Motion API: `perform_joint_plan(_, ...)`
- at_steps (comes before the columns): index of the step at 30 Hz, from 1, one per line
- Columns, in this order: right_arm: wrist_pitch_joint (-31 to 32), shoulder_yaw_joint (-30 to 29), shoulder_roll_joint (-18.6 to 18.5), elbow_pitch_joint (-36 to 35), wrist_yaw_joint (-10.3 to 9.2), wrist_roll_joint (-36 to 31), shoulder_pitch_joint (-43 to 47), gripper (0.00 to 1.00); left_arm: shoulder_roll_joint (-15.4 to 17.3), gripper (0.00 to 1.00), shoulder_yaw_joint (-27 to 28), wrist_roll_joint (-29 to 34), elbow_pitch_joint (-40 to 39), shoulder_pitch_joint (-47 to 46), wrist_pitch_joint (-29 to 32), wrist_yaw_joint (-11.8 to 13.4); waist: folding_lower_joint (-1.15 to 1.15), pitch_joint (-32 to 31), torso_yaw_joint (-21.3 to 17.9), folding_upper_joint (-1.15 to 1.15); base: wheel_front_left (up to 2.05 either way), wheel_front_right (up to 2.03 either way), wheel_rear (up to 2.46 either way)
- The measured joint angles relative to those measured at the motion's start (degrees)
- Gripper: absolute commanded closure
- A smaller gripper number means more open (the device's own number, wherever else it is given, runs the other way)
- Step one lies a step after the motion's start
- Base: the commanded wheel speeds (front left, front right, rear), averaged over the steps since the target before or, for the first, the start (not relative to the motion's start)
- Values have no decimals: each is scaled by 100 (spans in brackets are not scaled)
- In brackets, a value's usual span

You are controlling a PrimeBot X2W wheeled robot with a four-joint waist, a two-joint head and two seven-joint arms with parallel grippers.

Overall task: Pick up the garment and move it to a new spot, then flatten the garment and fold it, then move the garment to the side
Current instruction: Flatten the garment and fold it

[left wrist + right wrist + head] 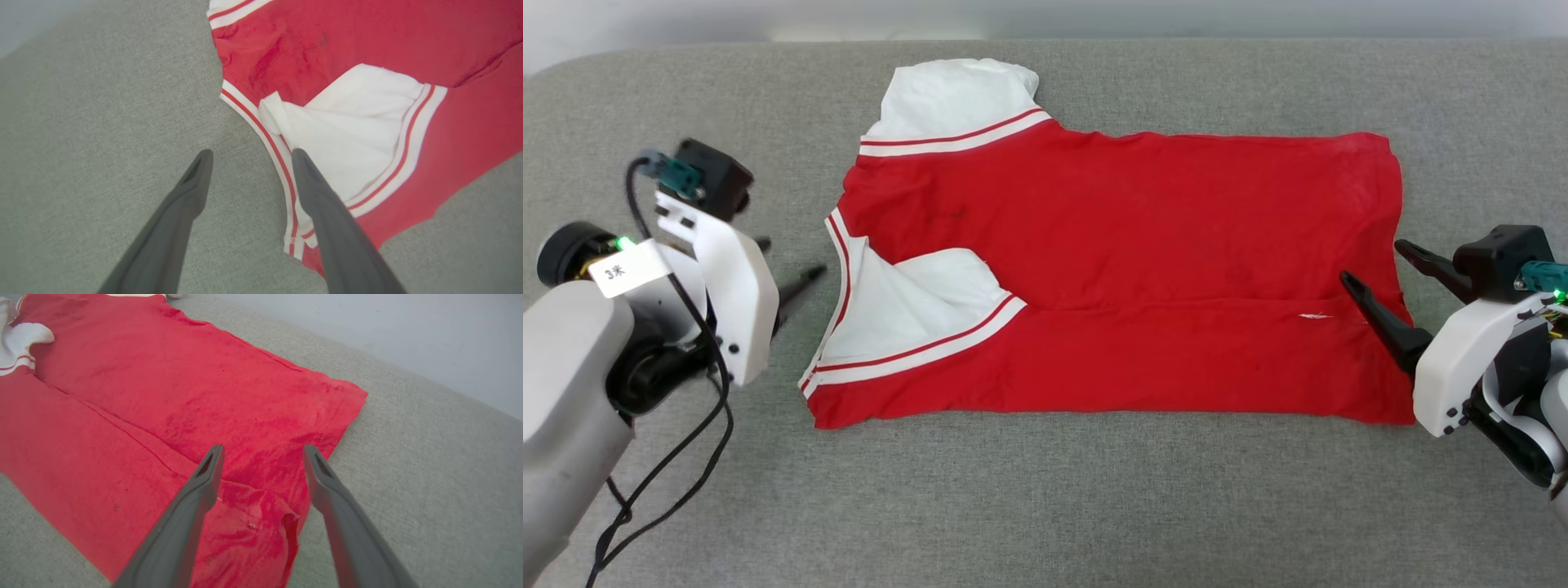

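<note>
Head view showed me my left gripper [786, 260] spread wide and empty, the collar [843, 261] of the garment [1143, 245] just ahead of its tips; my right gripper [1375, 263], equally wide, hung over the hem [1388, 204].

Left arm [737, 287] angled inward, left jaws parted, right arm [1454, 369] angled inward, right jaws parted

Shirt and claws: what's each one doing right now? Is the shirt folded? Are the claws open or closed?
garment: lying on the gray cushion, near long side folded over, folding not finished.
near sleeve: folded in on top of the red part.
far sleeve: sticking out flat.
left claw: open, holding nothing, by the collar end.
right claw: open, holding nothing, at the hem end.
</note>
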Motion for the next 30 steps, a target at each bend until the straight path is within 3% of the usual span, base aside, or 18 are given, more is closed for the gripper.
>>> perform_joint_plan(4,7,0,13,5,-1,-18,-3,0,185,0,-109,-450,-276,-1,811,-9,0,20,-22,0,0,0,0)
perform_joint_plan(10,58,16,44,34,-1,-10,-19,0,294,0,-315,-787,-343,125,1519,-24,0,80,-70,0,0,0,0)
perform_joint_plan(22,78,207,118,135,-1,66,-258,0,275,0,-634,-958,33,460,1771,-24,-1,208,-204,0,0,0,0)
perform_joint_plan(23,85,213,111,140,-1,76,-284,0,264,29,-646,-979,56,460,1770,-24,-1,197,-206,0,0,0,0)
perform_joint_plan(24,109,226,98,140,-1,104,-310,0,249,100,-659,-981,74,460,1766,-24,-1,184,-206,0,0,0,0)
perform_joint_plan(30,328,339,-124,20,0,193,-611,0,167,100,-801,-1085,45,481,1692,-32,-1,53,-187,0,0,0,0)
